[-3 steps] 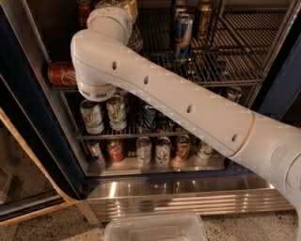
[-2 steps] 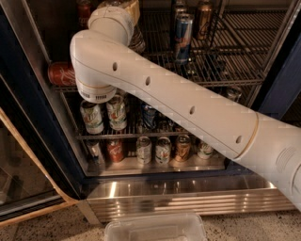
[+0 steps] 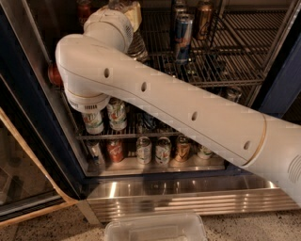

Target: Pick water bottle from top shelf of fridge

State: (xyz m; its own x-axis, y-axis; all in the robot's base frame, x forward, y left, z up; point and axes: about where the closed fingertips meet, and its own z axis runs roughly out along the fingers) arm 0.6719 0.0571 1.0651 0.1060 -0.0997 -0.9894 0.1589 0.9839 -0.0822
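My white arm reaches from the lower right up into the open fridge (image 3: 37,122). Its elbow (image 3: 89,70) is at the left, and the wrist turns up toward the top shelf (image 3: 225,70). The gripper (image 3: 126,8) is at the top edge of the view, mostly hidden behind the wrist. The water bottle (image 3: 139,47), clear and ribbed, shows only in part just below the gripper and behind the wrist, at the left of the top shelf. Its cap is hidden.
A tall blue-silver can (image 3: 183,30) and a copper can (image 3: 204,14) stand on the top shelf to the bottle's right. A red can (image 3: 54,75) sits at the left. Several cans fill the lower racks (image 3: 155,149). A clear plastic tray (image 3: 155,228) lies on the floor in front.
The elbow has swung a little to the left and down. The bottle has moved a little to the right; the cans have not visibly moved.
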